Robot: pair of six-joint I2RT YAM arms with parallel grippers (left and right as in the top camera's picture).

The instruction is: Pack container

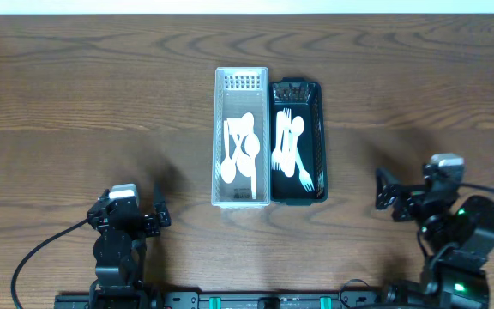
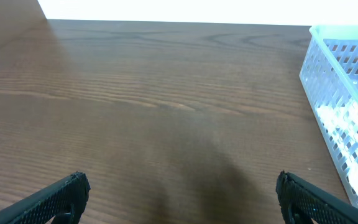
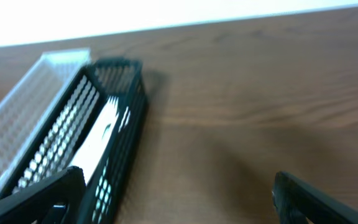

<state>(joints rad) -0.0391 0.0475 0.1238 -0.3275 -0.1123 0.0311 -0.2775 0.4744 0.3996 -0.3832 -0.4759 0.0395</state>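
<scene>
Left arm (image 1: 118, 245): it is sitting at the near left corner of the tabletop (image 1: 75, 103), well apart from both baskets.
Left jaws: they are standing wide apart and holding nothing; in my left wrist view I am seeing only bare wood between the two dark tips.
White basket (image 1: 241, 83): it is lying lengthwise at the middle of the tabletop, with its long side touching the black basket. It is showing at the right edge of my left wrist view.
Spoons (image 1: 245, 150): white ones are lying in a loose pile inside the white basket, toward its near half.
Black basket (image 1: 322, 129): it is lying just right of the white one and parallel to it.
Forks (image 1: 288, 146): white ones are lying inside the black basket, overlapping each other, with their tines pointing both ways.
Right arm (image 1: 457, 236): it is sitting at the near right corner, well apart from the baskets.
Right jaws: they are standing wide apart and gripping nothing; my right wrist view is blurred, but I am making out the black basket at the left, with the white basket beyond it.
</scene>
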